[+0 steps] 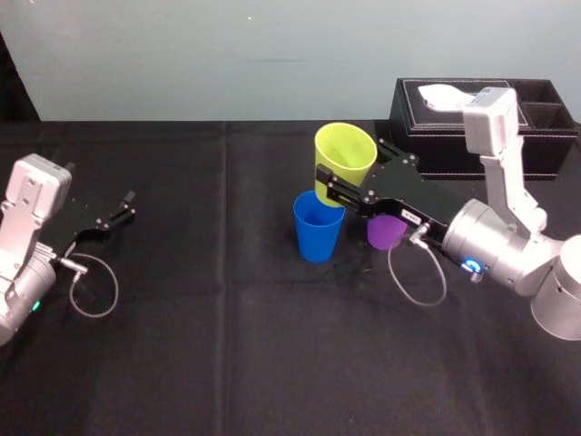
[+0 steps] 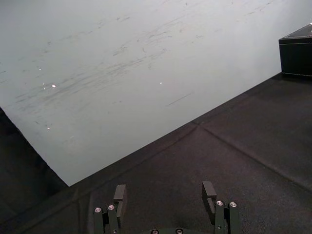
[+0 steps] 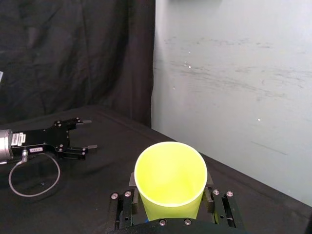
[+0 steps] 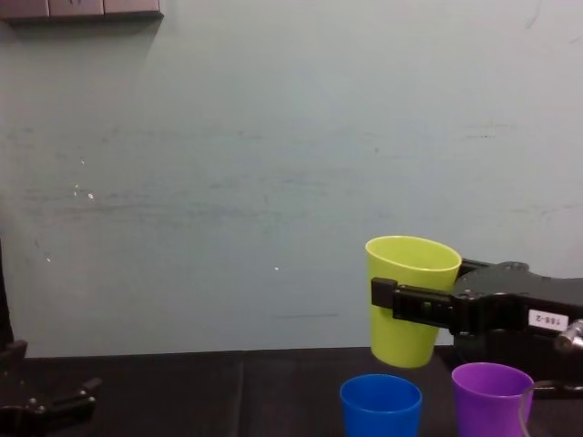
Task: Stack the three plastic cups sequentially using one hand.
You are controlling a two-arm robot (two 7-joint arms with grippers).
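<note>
My right gripper (image 1: pixel 332 192) is shut on the yellow-green cup (image 1: pixel 345 156), one jaw on each outer side of it, and holds it upright off the table. In the chest view the yellow-green cup (image 4: pixel 410 300) hangs just above the blue cup (image 4: pixel 381 405), a little toward the purple cup (image 4: pixel 492 396). The blue cup (image 1: pixel 318 227) and purple cup (image 1: pixel 386 232) stand upright side by side on the black cloth. In the right wrist view the yellow-green cup (image 3: pixel 170 180) sits between the fingers (image 3: pixel 127 205). My left gripper (image 1: pixel 123 207) rests open at the far left with nothing in it.
A black tissue box (image 1: pixel 481 123) stands at the back right, behind my right arm. The black tablecloth (image 1: pixel 227 345) ends at a pale wall. A grey cable loops from each wrist. The left gripper's fingers (image 2: pixel 120 194) hover over bare cloth.
</note>
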